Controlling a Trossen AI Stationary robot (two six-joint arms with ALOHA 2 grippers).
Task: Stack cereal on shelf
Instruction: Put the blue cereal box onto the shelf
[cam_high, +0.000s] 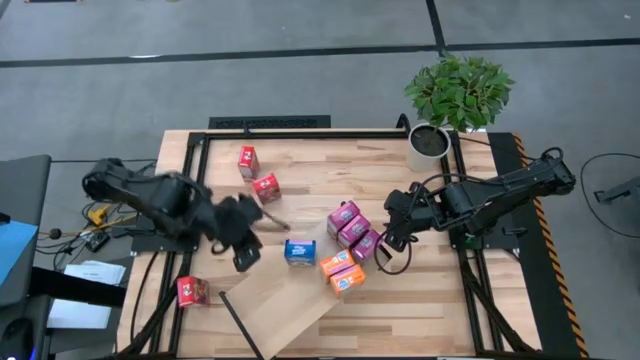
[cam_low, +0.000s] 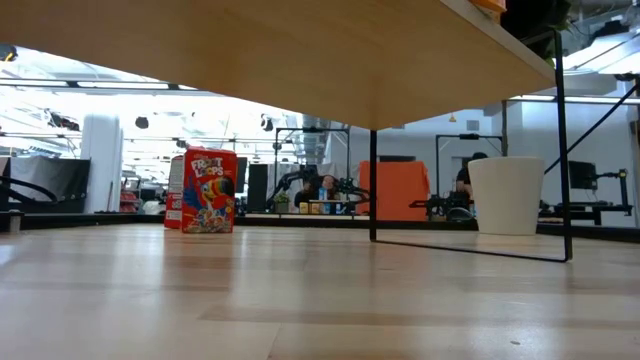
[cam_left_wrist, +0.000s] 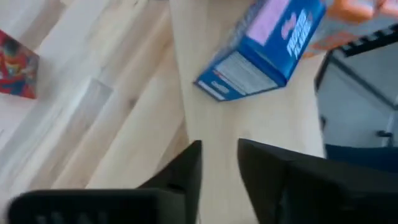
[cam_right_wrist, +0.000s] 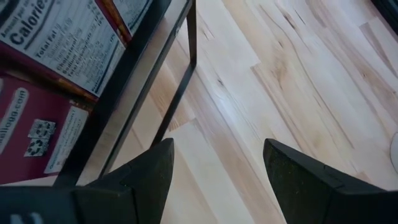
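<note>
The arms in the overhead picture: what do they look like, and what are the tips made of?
Both are dark, jointed arms with black cables looping along them. Each ends in a gripper, the left gripper and the right gripper, with two flat, matte black fingers that carry no visible markings.

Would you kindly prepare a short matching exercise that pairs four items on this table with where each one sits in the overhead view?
Column one:
1. blue cereal box
2. potted plant
3. lone red cereal box
4. right end effector

Column two:
a. far right corner of the table
b. near left part of the table, off the shelf
c. beside the pink cereal boxes
d. on the shelf, at its far edge

Pairs: 1-d, 2-a, 3-b, 4-c
</note>
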